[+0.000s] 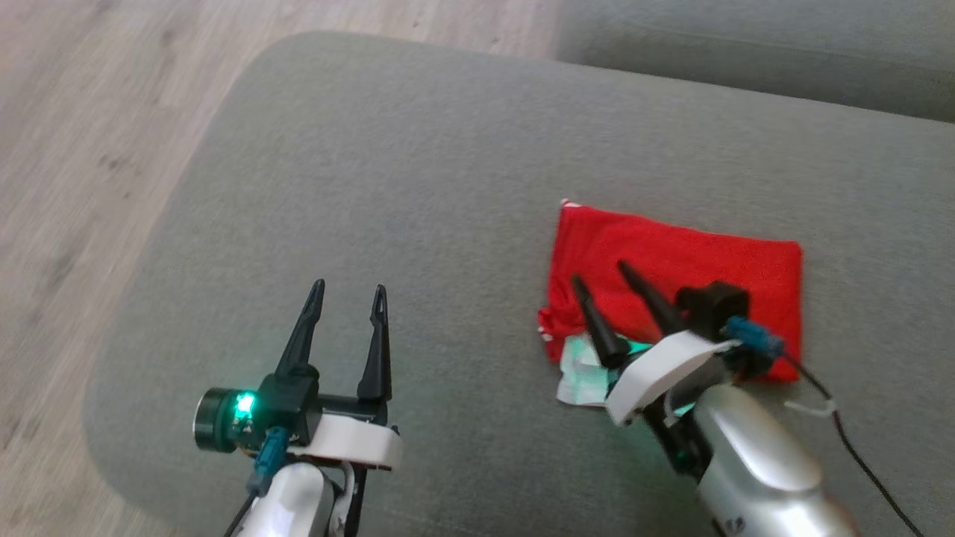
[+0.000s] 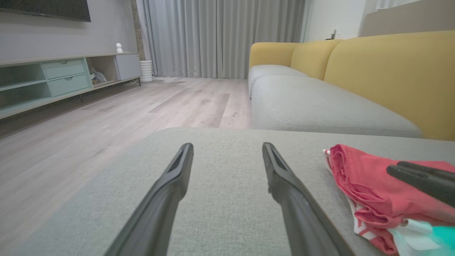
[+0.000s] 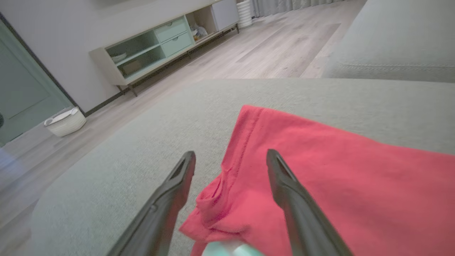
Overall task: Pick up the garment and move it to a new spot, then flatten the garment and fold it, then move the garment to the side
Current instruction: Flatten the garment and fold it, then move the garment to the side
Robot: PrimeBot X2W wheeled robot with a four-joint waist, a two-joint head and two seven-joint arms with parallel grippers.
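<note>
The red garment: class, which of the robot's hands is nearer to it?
Right. The right hand is open over the red garment, at its crumpled near edge. The left hand is open over bare cushion, apart on the garment's left.

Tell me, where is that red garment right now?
In the head view the red garment lies folded on the grey cushion, right of centre, beneath the open right gripper; the left gripper hovers apart to its left.

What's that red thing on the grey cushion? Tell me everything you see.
The red garment is soft cloth folded into a rough rectangle, lying on the grey cushion. A white-striped hem and a pale mint-and-white piece peek out at its near corner. The right gripper hangs open over that corner; contact is unclear.
</note>
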